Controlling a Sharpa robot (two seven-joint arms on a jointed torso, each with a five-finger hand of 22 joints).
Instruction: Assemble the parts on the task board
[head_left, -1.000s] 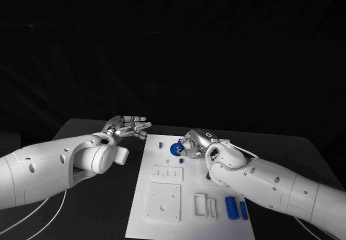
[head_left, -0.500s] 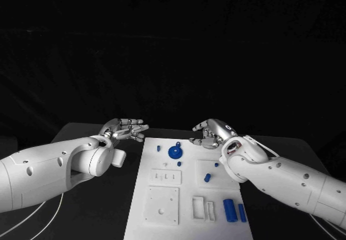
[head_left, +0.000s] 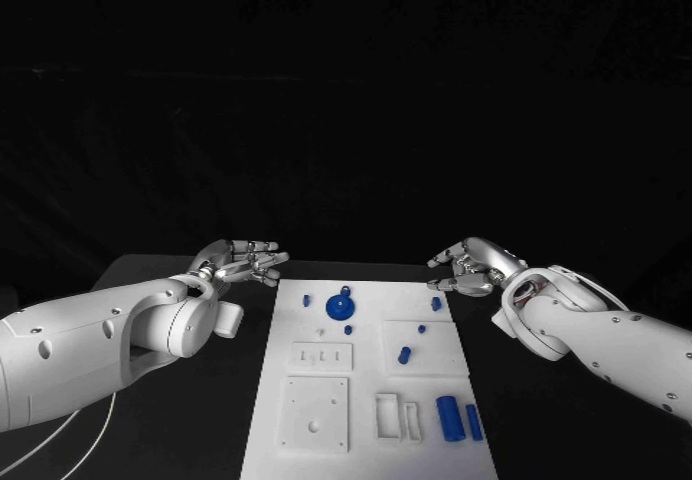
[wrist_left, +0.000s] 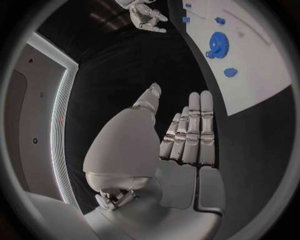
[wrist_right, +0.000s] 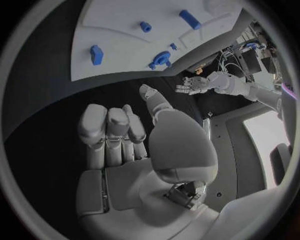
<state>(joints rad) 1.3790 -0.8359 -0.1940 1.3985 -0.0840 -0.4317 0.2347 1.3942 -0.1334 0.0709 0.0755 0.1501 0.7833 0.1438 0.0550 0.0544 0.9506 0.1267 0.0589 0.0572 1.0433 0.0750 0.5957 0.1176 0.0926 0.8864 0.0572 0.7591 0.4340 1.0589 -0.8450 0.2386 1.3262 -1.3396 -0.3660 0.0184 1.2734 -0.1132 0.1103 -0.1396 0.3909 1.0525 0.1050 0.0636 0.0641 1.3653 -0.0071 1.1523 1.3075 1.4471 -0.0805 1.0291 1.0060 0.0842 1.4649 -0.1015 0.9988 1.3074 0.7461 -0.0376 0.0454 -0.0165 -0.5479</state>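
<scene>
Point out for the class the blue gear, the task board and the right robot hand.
blue gear (head_left: 342, 305), head view, on its round face.
task board (head_left: 361, 395), head view, on a bare white patch.
right robot hand (head_left: 469, 264), head view, on the middle of the hand.

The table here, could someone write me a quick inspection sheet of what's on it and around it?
Surface: black table, white task board in the middle.
Job's things: blue gear, small blue parts and two blue cylinders lie on the board.
Clutter: nothing seen.
Hands: left hand and right hand both empty, beside the board's far corners, touching nothing.
Cables: white cables under the left arm.
Surroundings: dark.
</scene>
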